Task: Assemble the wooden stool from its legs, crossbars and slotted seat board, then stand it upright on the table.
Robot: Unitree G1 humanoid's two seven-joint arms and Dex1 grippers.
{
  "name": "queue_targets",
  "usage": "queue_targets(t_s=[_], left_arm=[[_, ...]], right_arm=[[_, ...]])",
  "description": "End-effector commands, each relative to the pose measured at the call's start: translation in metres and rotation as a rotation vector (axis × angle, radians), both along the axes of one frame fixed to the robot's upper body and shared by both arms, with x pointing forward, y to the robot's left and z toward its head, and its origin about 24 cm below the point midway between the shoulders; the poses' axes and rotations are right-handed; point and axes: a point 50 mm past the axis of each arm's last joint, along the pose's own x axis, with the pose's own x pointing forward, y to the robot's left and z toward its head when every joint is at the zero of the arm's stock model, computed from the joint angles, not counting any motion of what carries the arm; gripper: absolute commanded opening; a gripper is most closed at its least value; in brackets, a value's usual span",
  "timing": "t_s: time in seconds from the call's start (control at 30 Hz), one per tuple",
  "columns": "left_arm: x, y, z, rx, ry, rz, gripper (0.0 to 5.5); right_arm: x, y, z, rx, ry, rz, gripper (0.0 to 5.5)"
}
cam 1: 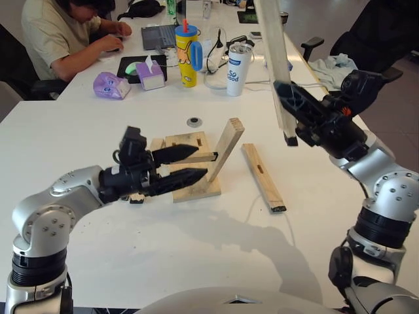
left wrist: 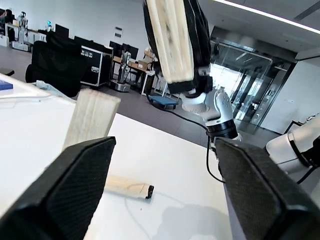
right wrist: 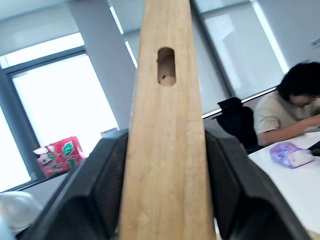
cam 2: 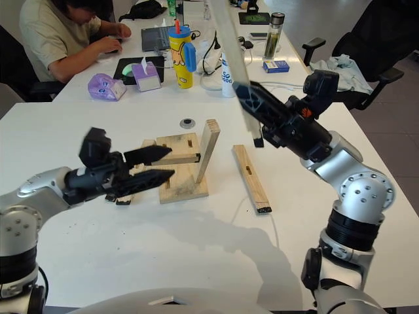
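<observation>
The raised leg (cam 1: pixel 276 59) runs off the top edge; the left gripper (cam 1: pixel 201 161) hides part of the seat board (cam 1: pixel 200 190).

white table (cam 1: pixel 65 124), black office chair (cam 2: pixel 386 39)

White table (cam 1: pixel 196 255). Centre frame: slotted seat board (cam 2: pixel 188 186) flat on it, tilted leg (cam 1: pixel 227 147) standing at its right edge. Right of centre: loose leg (cam 1: pixel 263 176) lying flat, apart from board. Round grommet (cam 1: pixel 194 122) just above board.
</observation>
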Motion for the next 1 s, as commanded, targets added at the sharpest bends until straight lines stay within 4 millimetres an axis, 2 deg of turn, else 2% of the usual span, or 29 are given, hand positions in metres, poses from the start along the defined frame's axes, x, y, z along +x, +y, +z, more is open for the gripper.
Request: queue_targets(t_s=[0.03, 0.17, 0.33, 0.63, 1.0], left_arm=[[-0.002, 0.000, 0.006, -0.040, 0.065, -0.032, 4.11], [0.001, 0.001, 0.009, -0.076, 0.102, -0.019, 4.63], [0.009, 0.000, 0.012, -0.109, 0.128, -0.021, 4.63], [0.004, -0.007, 0.016, -0.117, 0.131, -0.088, 4.63], [0.001, -0.009, 0.010, -0.076, 0.172, -0.123, 2.87]], right_arm=[[-0.013, 0.002, -0.021, -0.091, 0.086, 0.083, 2.06], [-0.025, 0.009, -0.045, -0.138, 0.165, 0.169, 2.06], [-0.038, 0.009, -0.064, -0.196, 0.211, 0.269, 2.06], [-0.039, 0.007, -0.071, -0.257, 0.205, 0.340, 2.06], [-0.040, 0.006, -0.072, -0.307, 0.150, 0.360, 2.06]])
